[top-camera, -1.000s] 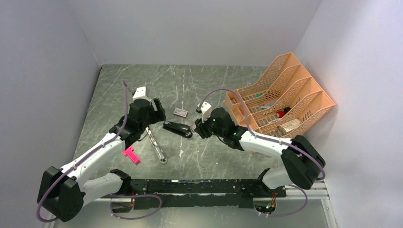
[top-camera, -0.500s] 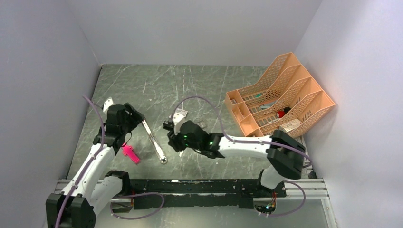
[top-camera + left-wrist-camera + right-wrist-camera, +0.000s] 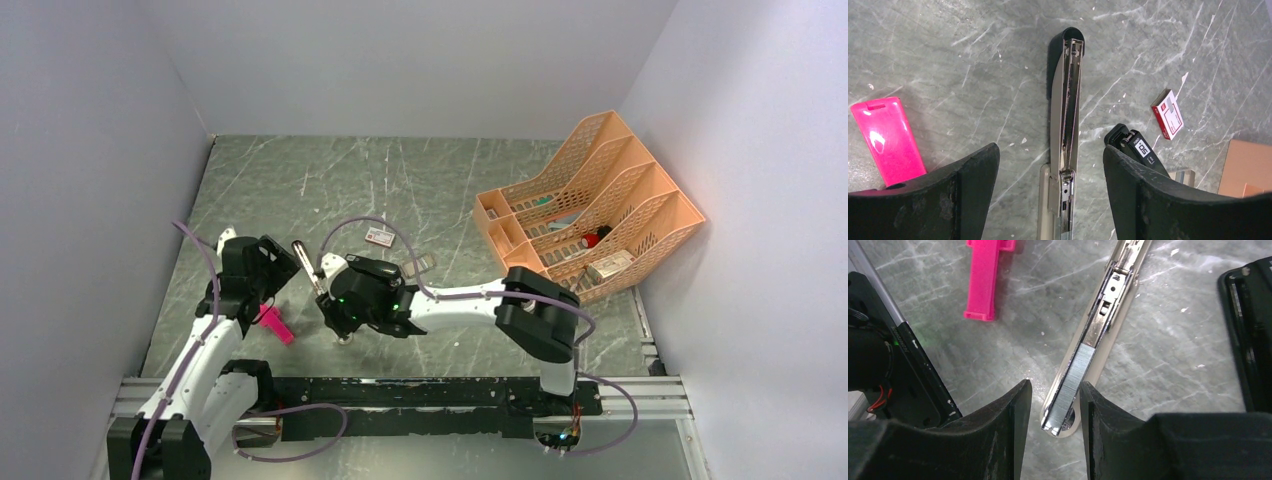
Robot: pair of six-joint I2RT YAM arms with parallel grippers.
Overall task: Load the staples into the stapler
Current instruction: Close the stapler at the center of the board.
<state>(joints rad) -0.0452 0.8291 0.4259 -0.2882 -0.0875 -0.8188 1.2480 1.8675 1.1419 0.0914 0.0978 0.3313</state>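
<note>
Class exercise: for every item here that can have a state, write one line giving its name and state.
Silver stapler: opened flat, rail exposed.
Staple strip: seated in the silver stapler's rail.
Black stapler: resting beside the silver stapler; open or shut unclear.
Staple box: lying flat, looks shut.
Left gripper: open, empty.
Right gripper: narrowly open above the rail's end, empty.
</note>
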